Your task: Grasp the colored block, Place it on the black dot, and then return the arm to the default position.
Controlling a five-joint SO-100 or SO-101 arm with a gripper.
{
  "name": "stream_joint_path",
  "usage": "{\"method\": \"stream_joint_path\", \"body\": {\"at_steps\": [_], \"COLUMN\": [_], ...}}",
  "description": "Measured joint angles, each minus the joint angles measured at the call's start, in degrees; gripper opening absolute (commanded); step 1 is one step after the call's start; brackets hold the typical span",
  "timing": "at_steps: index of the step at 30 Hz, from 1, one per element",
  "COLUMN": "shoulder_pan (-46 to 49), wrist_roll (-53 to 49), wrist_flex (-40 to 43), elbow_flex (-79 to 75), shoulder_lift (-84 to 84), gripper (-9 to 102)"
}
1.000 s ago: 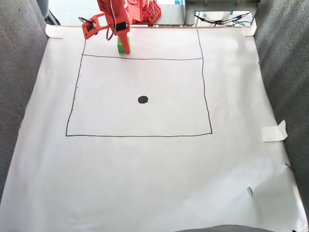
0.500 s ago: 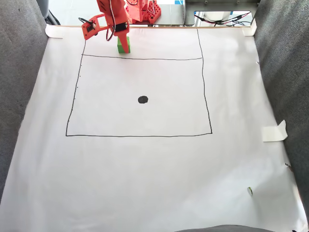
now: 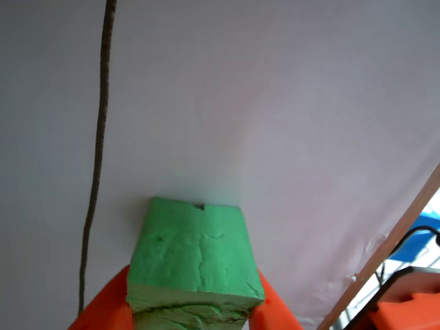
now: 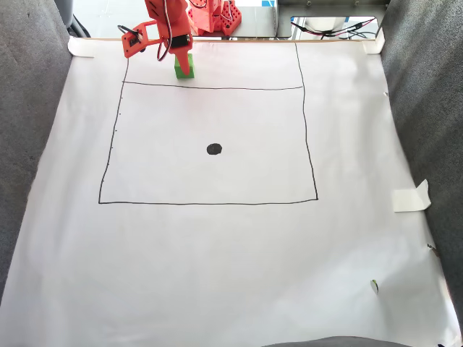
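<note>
With your gripper (image 3: 189,316) clamped on the green foam cube (image 3: 194,258) at the sheet's far edge, the black dot (image 4: 214,149) lies well toward the camera, slightly right in the fixed view.

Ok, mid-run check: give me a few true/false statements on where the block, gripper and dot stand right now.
1. The green block sits between the two orange jaws of the gripper. True.
2. The block already rests on the black dot. False: in the fixed view it is above the drawn rectangle's top line, far from the dot.
3. The dot lies inside the drawn rectangle. True.
4. The block's top face is smooth. False: it is cracked, with a small notch at its far edge.
5. The white paper sheet is torn through the middle. False: it lies whole, with tape at the edges.
</note>
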Motion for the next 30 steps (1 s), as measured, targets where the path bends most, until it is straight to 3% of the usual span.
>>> {"method": "stream_joint_path", "body": {"at_steps": [14, 30], "shoulder_pan": [-4.5, -17.5], "wrist_roll": [10.2, 44.2], "wrist_flex": [1.5, 10.3], "elbow_flex": [-0.9, -27.0], "shoulder_lift": [0.4, -8.7], "gripper": [0, 0]}}
